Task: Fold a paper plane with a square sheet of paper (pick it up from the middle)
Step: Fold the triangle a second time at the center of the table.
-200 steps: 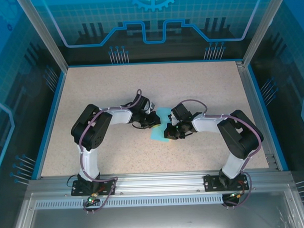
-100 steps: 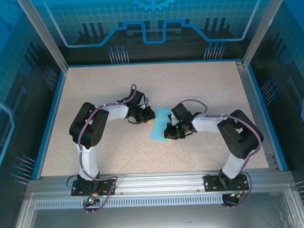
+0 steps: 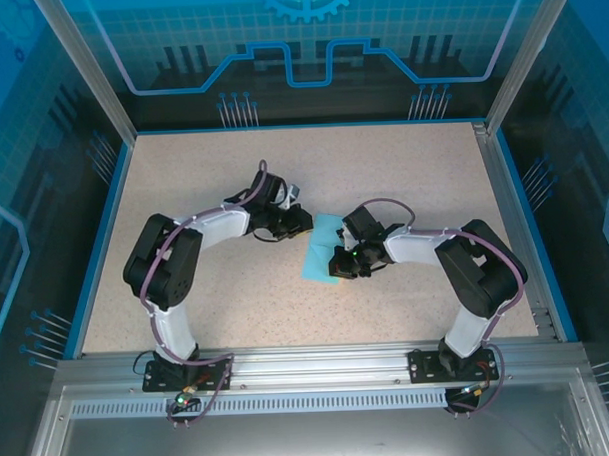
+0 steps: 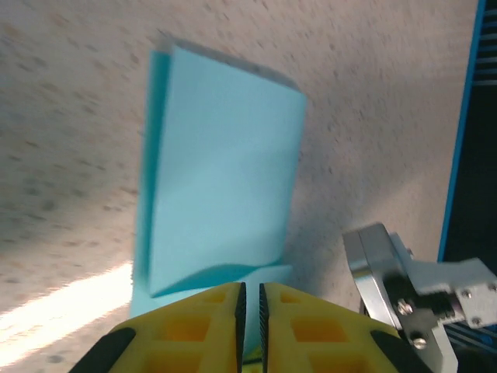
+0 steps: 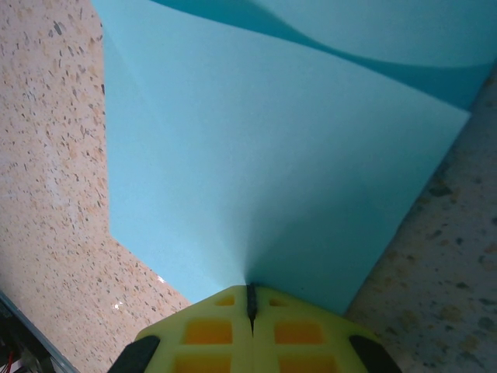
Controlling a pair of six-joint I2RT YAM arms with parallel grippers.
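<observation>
The square sheet of paper [image 3: 318, 252] is cyan and lies on the speckled table, folded over into a narrow rectangle. In the left wrist view the square sheet of paper [image 4: 225, 179] has its upper layer slightly lifted at the near end. My left gripper [image 3: 298, 226] sits at the sheet's upper left corner. Its yellow fingers [image 4: 202, 326] stand a narrow slit apart around the left gripper [image 4: 251, 291], clamping nothing. My right gripper [image 3: 338, 265] is at the sheet's lower right edge. That right gripper [image 5: 250, 292] is shut on the paper [image 5: 272, 155], with creases fanning out from the jaws.
The blue rim of the table [image 3: 512, 221] and the enclosure's glass walls bound the table at the back and on the left and right. A silver bracket of the right arm [image 4: 388, 272] shows close beside the left fingers. Bare tabletop [image 3: 413, 174] surrounds the paper.
My left gripper has drawn back up and to the left, off the paper, which now shows more fully. The right gripper has stayed put, still pinching the sheet.
</observation>
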